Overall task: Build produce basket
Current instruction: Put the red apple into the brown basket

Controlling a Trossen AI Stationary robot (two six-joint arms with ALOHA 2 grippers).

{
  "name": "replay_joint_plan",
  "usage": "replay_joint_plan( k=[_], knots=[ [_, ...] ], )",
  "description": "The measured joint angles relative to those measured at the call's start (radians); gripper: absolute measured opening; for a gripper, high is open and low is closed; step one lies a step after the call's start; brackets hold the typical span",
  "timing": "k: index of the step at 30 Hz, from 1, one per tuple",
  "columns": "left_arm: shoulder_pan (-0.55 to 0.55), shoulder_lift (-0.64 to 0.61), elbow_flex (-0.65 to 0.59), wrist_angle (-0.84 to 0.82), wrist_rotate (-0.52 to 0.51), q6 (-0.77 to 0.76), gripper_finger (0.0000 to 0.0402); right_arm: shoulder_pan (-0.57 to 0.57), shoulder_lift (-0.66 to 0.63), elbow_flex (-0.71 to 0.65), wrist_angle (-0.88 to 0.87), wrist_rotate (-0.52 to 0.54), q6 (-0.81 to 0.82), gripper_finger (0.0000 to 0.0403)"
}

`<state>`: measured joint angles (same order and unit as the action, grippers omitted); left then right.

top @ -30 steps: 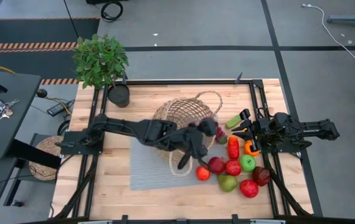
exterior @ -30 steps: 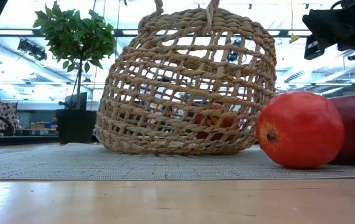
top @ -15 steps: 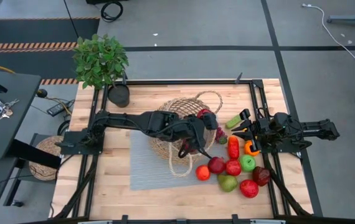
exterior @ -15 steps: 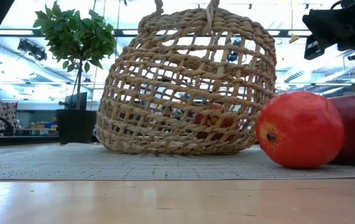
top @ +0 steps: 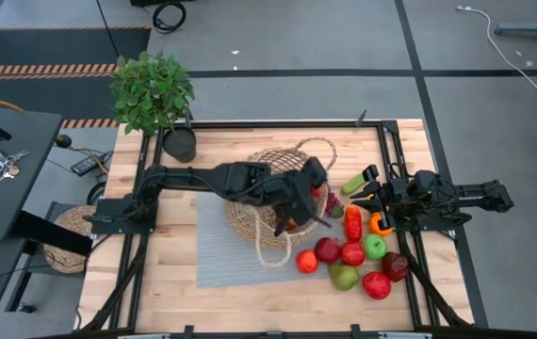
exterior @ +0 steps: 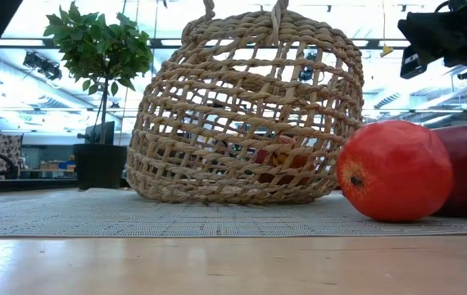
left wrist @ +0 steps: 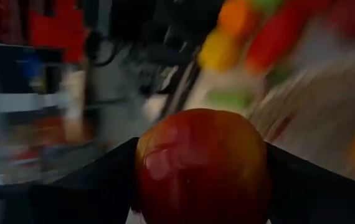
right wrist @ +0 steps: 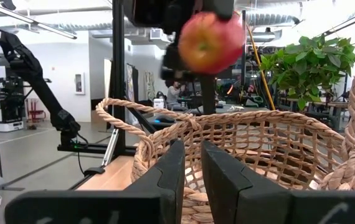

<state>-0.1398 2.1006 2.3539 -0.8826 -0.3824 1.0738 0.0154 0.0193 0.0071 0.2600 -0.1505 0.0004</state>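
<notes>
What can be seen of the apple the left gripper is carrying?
The apple is round, glossy and red, with a yellow-orange blush on one side showing in the right wrist view. It looks whole and smooth. The left gripper holds it between its two dark fingers, one on each side, and nothing else touches it. It hangs in the air above the basket, clear of the woven rim, over the basket's right part in the high view. No stem can be made out.
</notes>
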Motion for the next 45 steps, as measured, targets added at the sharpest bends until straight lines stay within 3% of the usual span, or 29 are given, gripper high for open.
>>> replay_joint_plan(
  k=[3, 9, 14, 19, 28, 32, 37, 45],
  knots=[
    [0.031, 0.0, 0.0, -0.03, 0.172, -0.171, 0.0282, 0.0, 0.0, 0.0, 0.0, 0.0, 0.0, 0.0062],
    [0.133, 0.0, 0.0, -0.153, 0.391, -0.385, 0.0282, 0.0, 0.0, 0.0, 0.0, 0.0, 0.0, 0.0062],
    [0.249, 0.0, 0.0, -0.255, 0.669, -0.565, 0.0281, 0.0, 0.0, 0.0, 0.0, 0.0, 0.0, 0.0062],
    [0.336, 0.002, -0.023, -0.223, 0.819, -0.854, 0.0282, 0.0, 0.0, 0.0, 0.0, 0.0, 0.0, 0.0062],
    [0.387, 0.0, -0.022, -0.214, 0.83, -1.497, 0.0282, 0.0, 0.0, 0.0, 0.0, 0.0, 0.0, 0.0062],
    [0.381, 0.0, -0.022, -0.216, 0.835, -1.683, 0.0282, 0.0, 0.0, 0.0, 0.0, 0.0, 0.0, 0.0062],
    [0.37, 0.0, -0.022, -0.216, 0.834, -1.769, 0.0282, 0.0, 0.0, 0.0, 0.0, 0.0, 0.0, 0.0062],
    [0.356, 0.0, -0.022, -0.208, 0.825, -1.743, 0.0282, 0.0, 0.0, 0.0, 0.0, 0.0, 0.0, 0.0062]
  ],
)
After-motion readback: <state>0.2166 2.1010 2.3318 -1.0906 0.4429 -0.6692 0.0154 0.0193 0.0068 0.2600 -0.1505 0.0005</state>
